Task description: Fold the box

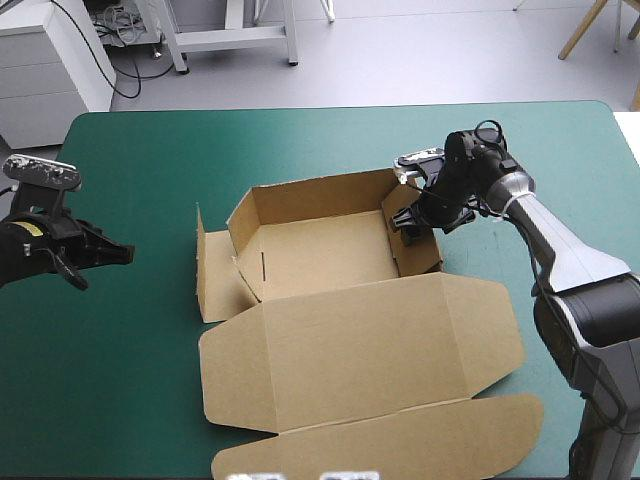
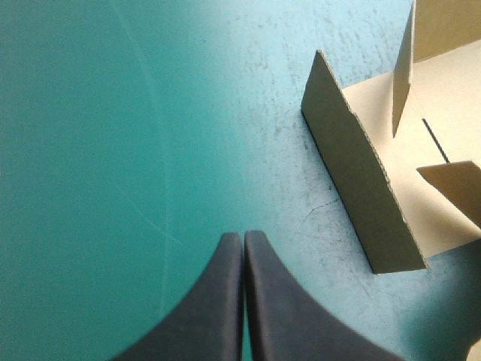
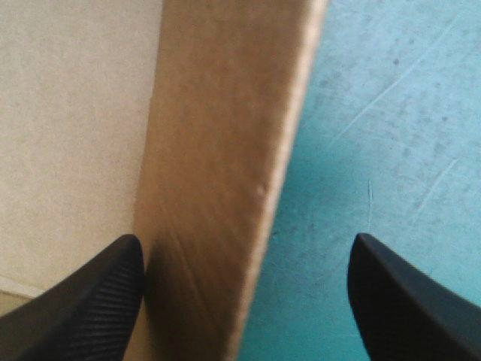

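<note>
— Nearest us lies the lid (image 1: 370,340), flat on the counter (image 1: 130,150), its tuck flap (image 1: 400,440) toward the near edge. Where is the rest of the box (image 1: 320,250)?

— In the middle of the counter, an open tray just beyond the lid. Its far wall (image 1: 315,195) and right wall (image 1: 418,250) stand up. On the left, the left flap (image 1: 208,270) stands loose and untucked.

— And the end effectors?

— The right end effector (image 1: 408,222) is spread and straddles the right wall. Of its black fingers (image 3: 90,301), one is over the tray floor and the other over the teal-green cover outside. Neither pinches the board. The left end effector (image 1: 120,251) is pressed together and empty. It sits over bare counter to the left of the box, apart from the left flap.

— What could go wrong from here?

— Nothing pins the box down, as I read it. If the right end effector grips and pushes, the whole sheet may slide or turn rather than fold. A hard squeeze could crease the right wall off its score line. The loose left flap could also fall outward, since nothing supports it.

— The count?

— One box, one lid and one tuck flap. Two end effectors, with two fingers each.
</note>
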Robot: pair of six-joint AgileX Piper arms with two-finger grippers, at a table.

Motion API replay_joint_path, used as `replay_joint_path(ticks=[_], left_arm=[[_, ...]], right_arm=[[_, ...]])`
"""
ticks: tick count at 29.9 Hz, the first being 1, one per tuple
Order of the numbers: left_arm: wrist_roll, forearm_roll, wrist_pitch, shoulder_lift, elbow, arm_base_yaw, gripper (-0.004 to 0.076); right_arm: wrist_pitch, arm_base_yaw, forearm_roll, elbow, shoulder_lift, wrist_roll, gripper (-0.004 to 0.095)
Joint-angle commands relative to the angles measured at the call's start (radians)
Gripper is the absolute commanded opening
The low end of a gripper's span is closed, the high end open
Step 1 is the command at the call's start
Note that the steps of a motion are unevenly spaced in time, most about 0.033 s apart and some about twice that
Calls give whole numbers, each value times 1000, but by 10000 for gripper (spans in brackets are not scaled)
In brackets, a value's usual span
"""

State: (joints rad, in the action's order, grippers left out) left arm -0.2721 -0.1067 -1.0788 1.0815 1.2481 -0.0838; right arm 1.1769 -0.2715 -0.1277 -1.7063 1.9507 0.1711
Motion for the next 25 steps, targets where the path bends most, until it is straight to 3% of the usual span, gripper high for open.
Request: replay_joint_path(ticks=[1,4,8,16,25], left_arm=[[6,-18,47,-19,20,-1,-10],[6,-19,47,-19,20,-1,-10],[6,-19,47,-19,20,-1,-10],[19,26,49,-19,20,-1,-10],[39,58,16,18,20,-1,-8]], right_arm=[[-27,-1,-7,-29,-43,11,565],[-31,-1,-7,-29,-43,11,368],[-26,-1,-7,-29,-43,11,0],[-8,15,-2,-47,-82,11,-19],[27,133,-20,-60,-271,61,-19]])
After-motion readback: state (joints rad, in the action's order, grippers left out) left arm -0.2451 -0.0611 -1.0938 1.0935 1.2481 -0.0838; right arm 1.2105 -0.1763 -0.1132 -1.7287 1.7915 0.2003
